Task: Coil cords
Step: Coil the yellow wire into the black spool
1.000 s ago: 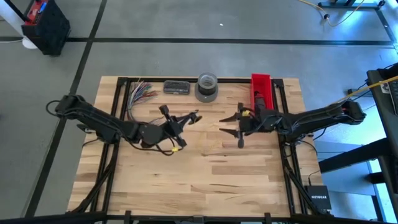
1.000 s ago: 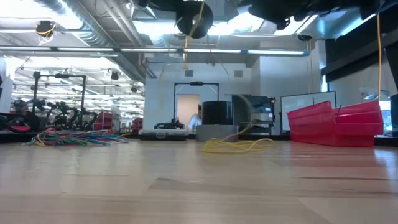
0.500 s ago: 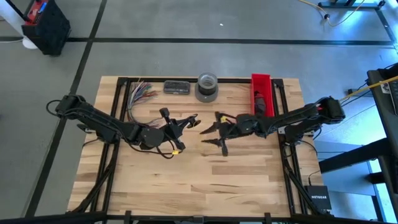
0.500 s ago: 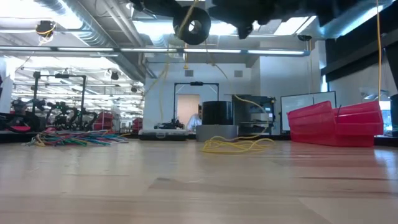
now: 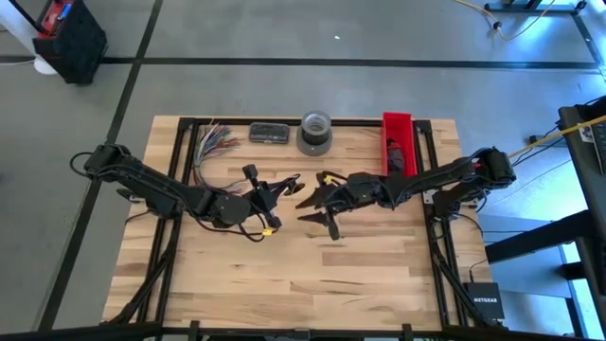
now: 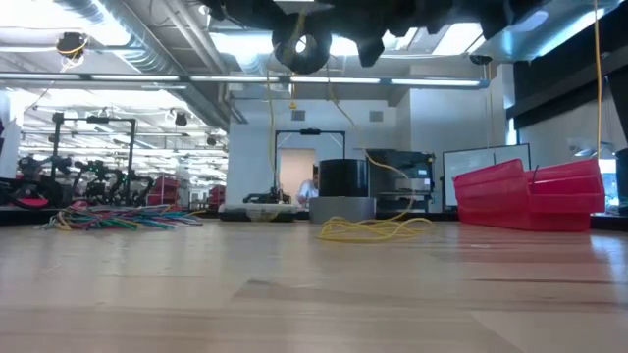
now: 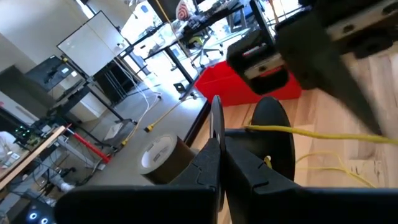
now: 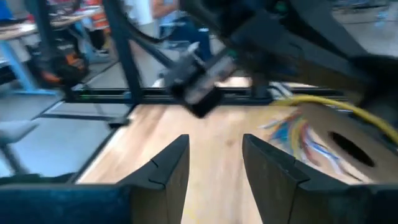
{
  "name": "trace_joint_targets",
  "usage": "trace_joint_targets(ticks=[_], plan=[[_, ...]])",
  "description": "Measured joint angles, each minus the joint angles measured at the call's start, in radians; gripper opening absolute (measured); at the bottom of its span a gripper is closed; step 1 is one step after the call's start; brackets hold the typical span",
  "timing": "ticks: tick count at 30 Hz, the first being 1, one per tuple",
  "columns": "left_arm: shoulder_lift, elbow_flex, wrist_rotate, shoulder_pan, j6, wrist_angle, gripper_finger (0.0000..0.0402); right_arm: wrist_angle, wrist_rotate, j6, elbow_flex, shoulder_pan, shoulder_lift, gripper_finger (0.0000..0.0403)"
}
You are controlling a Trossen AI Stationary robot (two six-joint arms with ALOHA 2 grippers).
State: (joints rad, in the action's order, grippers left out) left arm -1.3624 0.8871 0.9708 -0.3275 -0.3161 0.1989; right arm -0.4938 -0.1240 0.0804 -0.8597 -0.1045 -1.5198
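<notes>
A round black spool (image 6: pixel 302 47) with a hole in its middle hangs high above the table. My left gripper (image 5: pixel 292 182), reaching in from the table's left, is shut on it. A thin yellow cord (image 7: pixel 323 134) runs off the spool (image 7: pixel 273 140) and drops to a loose yellow heap (image 6: pixel 373 228) lying on the wood. My right gripper (image 5: pixel 305 204) stands open just right of the left one at mid-table, raised, nothing between its fingers (image 8: pixel 168 168). My left gripper (image 7: pixel 225 158) pinches a thin black edge of the spool (image 7: pixel 216 124) between its two fingers, which lie nearly level and point toward the table's right. The spool is lifted clear of the table. The yellow cord trails from it, slack.
Along the far edge lie a fan of multicoloured wires (image 5: pixel 213 142), a dark flat box (image 5: pixel 269 133), a grey tape roll (image 5: pixel 315 133) and a red bin (image 5: pixel 398 142). The near half of the wooden table (image 5: pixel 312 284) is bare.
My right gripper has travelled toward the table's left, close up to my left gripper and the spool, rolling somewhat and sinking slightly; it has stayed open. The spool has stayed where it was.
</notes>
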Motion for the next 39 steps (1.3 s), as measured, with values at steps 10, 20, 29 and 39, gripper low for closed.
trace_joint_targets(ticks=[10, 20, 29, 39], plan=[[-0.001, 0.0, 0.0, 0.0, 0.003, -0.008, 0.0004, 0.005, -0.041, 0.004, 0.0, -0.001, 0.01, 0.0154], [-0.001, 0.0, 0.0, 0.0, 0.003, -0.005, 0.0002, -0.027, 0.009, 0.02, 0.001, 0.001, -0.026, 0.0154], [-0.001, 0.0, 0.0, 0.0, 0.003, -0.009, 0.0002, -0.065, -0.058, 0.042, 0.001, -0.001, -0.028, 0.0154], [-0.001, 0.0, 0.0, 0.0, 0.009, -0.009, 0.0003, -0.191, -0.015, 0.075, 0.0, -0.001, -0.099, 0.0154]])
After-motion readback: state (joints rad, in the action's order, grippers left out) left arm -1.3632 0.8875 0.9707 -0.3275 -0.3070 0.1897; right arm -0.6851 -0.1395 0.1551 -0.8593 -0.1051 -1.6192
